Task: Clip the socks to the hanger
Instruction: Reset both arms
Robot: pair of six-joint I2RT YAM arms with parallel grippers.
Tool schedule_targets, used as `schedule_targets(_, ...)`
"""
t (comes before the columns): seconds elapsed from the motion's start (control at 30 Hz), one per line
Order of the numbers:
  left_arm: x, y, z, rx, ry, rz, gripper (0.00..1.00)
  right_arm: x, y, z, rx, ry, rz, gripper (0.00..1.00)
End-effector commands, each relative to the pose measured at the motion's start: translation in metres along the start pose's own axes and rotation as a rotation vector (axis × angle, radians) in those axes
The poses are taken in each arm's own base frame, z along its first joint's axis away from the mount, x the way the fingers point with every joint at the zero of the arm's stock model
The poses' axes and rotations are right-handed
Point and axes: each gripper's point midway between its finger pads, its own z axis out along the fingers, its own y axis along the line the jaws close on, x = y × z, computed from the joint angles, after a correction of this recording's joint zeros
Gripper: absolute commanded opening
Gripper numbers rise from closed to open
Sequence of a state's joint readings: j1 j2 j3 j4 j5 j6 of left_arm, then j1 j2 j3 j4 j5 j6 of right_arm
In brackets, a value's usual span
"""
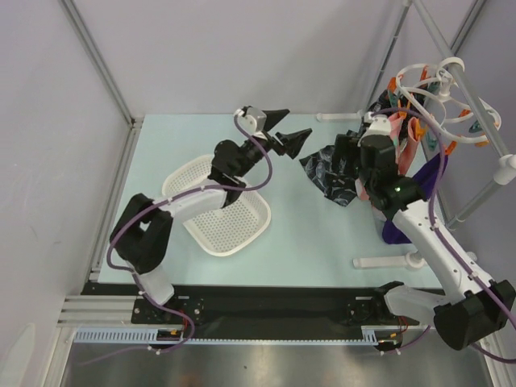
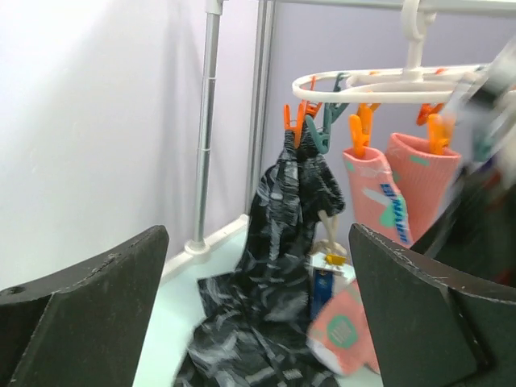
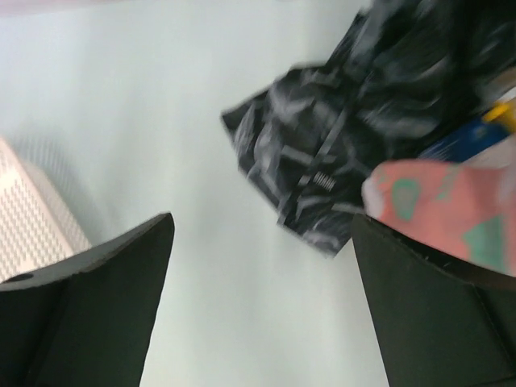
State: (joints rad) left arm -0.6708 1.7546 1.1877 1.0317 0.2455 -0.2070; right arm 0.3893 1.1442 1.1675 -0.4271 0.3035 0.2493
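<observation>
We see two soft salmon-pink patterned socks pegged to the white plastic ring hanger (image 2: 379, 87). Our left gripper (image 2: 258, 231) and right gripper (image 3: 262, 219) gape wide, empty. We judge the socks light and limp, best pinched at their cuffs.

Soft, even light is washing over the pale table (image 1: 314, 234), throwing only faint shadows, while the right wrist view is smearing the dark cloth (image 3: 339, 145) with blur.

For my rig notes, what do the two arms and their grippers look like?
Both the left arm and right arm are white tubes with black joint blocks, each trailed by a purple cable. The left gripper and right gripper have black wedge-shaped fingers.
</observation>
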Motion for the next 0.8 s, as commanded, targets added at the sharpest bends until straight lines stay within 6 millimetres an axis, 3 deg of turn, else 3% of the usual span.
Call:
schedule_targets(0.0,-0.067,-0.027,-0.022,0.033,-0.12,-0.049,1.0,0.011,0.035,-0.001,-0.15,-0.043,0.026,0.98)
schedule_targets(0.03,-0.065,-0.024,-0.03,0.005,-0.1,-0.064,1.0,0.011,0.05,-0.008,-0.203,-0.084,0.028,1.0)
schedule_targets(0.07,-0.068,-0.02,-0.039,-0.036,-0.102,-0.085,1.0,0.034,0.051,-0.007,-0.212,-0.064,0.016,1.0)
schedule_targets(0.1,-0.071,-0.022,-0.056,-0.057,-0.099,-0.102,1.0,0.042,0.055,-0.01,-0.228,-0.075,0.019,1.0)
schedule_targets(0.13,-0.072,-0.022,-0.065,-0.076,-0.086,-0.121,0.99,0.033,0.064,-0.023,-0.278,-0.141,0.044,1.0)
schedule_targets(0.17,-0.071,-0.021,-0.075,-0.105,-0.076,-0.155,1.0,0.037,0.064,-0.026,-0.285,-0.146,0.083,1.0)
schedule_targets(0.2,-0.054,-0.019,-0.092,-0.14,-0.03,-0.183,1.0,0.056,0.055,-0.023,-0.254,-0.127,0.097,1.0)
schedule_targets(0.23,-0.076,-0.023,-0.107,-0.154,-0.062,-0.203,1.0,0.054,0.051,-0.032,-0.252,-0.144,0.128,1.0)
schedule_targets(0.27,-0.071,-0.02,-0.121,-0.208,-0.052,-0.261,0.99,0.06,0.046,-0.033,-0.237,-0.135,0.177,1.0)
schedule_targets(0.3,-0.051,-0.02,-0.146,-0.233,-0.019,-0.291,1.0,0.074,0.04,-0.035,-0.227,-0.117,0.191,1.0)
schedule_targets(0.33,-0.051,-0.023,-0.162,-0.244,-0.033,-0.317,0.99,0.083,0.036,-0.037,-0.225,-0.107,0.212,1.0)
schedule_targets(0.37,-0.082,-0.036,-0.18,-0.207,-0.129,-0.364,1.0,0.08,0.033,-0.049,-0.249,-0.137,0.249,1.0)
schedule_targets(0.4,-0.056,-0.028,-0.208,-0.277,-0.104,-0.395,1.0,0.101,0.029,-0.049,-0.255,-0.106,0.29,1.0)
schedule_targets(0.43,-0.056,-0.031,-0.222,-0.283,-0.115,-0.414,0.99,0.103,0.031,-0.055,-0.288,-0.116,0.31,1.0)
schedule_targets(0.47,-0.082,-0.041,-0.241,-0.253,-0.194,-0.435,0.99,0.094,0.03,-0.071,-0.343,-0.171,0.346,1.0)
schedule_targets(0.5,-0.053,-0.037,-0.258,-0.299,-0.12,-0.448,1.0,0.101,0.033,-0.076,-0.384,-0.167,0.374,1.0)
schedule_targets(0.53,-0.052,-0.04,-0.268,-0.303,-0.11,-0.453,1.0,0.114,0.029,-0.078,-0.392,-0.16,0.387,1.0)
schedule_targets(0.57,-0.071,-0.046,-0.281,-0.285,-0.168,-0.446,0.99,0.119,0.025,-0.081,-0.392,-0.163,0.409,1.0)
schedule_targets(0.6,-0.048,-0.042,-0.294,-0.331,-0.089,-0.453,1.0,0.117,0.02,-0.092,-0.413,-0.193,0.44,1.0)
schedule_targets(0.73,-0.043,-0.041,-0.329,-0.378,-0.14,-0.504,1.0,0.147,0.012,-0.094,-0.429,-0.165,0.563,1.0)
schedule_targets(0.77,-0.03,-0.045,-0.328,-0.369,-0.088,-0.543,1.0,0.164,0.008,-0.088,-0.409,-0.134,0.58,1.0)
